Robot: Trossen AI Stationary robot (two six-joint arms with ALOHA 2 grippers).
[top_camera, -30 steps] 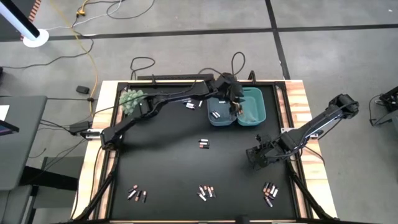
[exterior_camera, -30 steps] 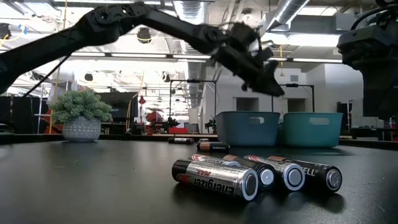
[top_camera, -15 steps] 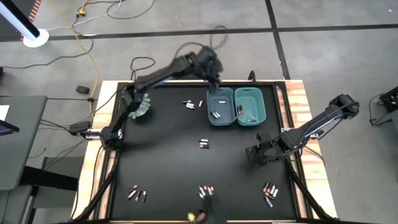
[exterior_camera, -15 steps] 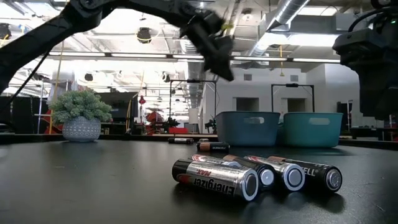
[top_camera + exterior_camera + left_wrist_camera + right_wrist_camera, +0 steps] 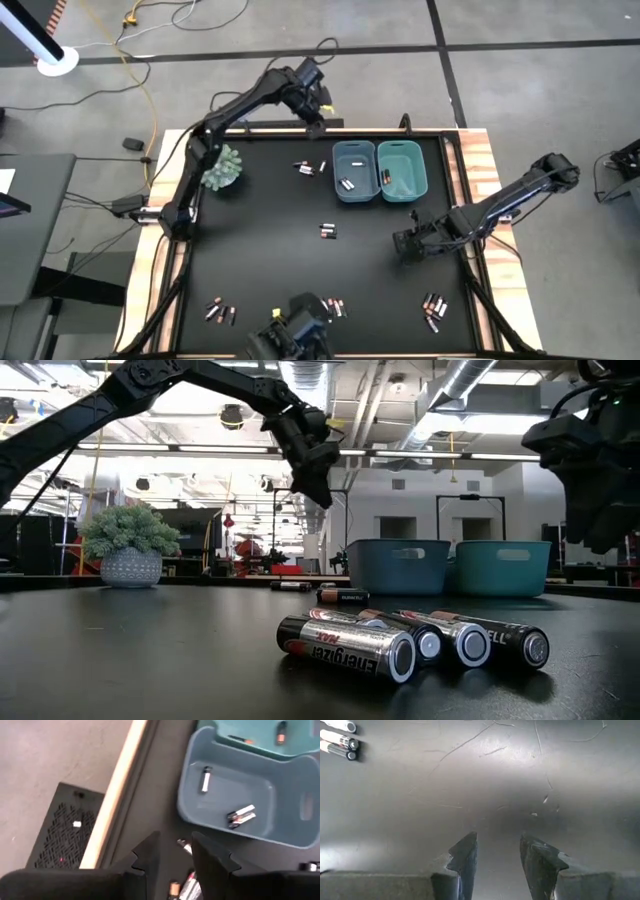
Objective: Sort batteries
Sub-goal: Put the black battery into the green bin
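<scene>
Batteries lie in small groups on the black table: beside the bins (image 5: 308, 168), at the centre (image 5: 328, 231), and three groups along the near edge (image 5: 220, 312), (image 5: 332, 307), (image 5: 434, 308). More lie inside the grey-blue bin (image 5: 241, 815) and the teal bin (image 5: 385, 177). My left gripper (image 5: 318, 100) hangs high over the table's far edge, left of the bins, open and holding nothing (image 5: 175, 855). My right gripper (image 5: 405, 245) stands open just above bare table at the right (image 5: 497, 852).
The grey-blue bin (image 5: 354, 171) and the teal bin (image 5: 403, 170) stand side by side at the far right. A potted plant (image 5: 222, 168) stands at the far left. A dark shape (image 5: 295, 335) shows at the table's near edge.
My left gripper has swung away from above the bins toward the table's far left, rising and tipping as it went, and now hangs over the far edge. The dark shape has come into view at the near edge.
</scene>
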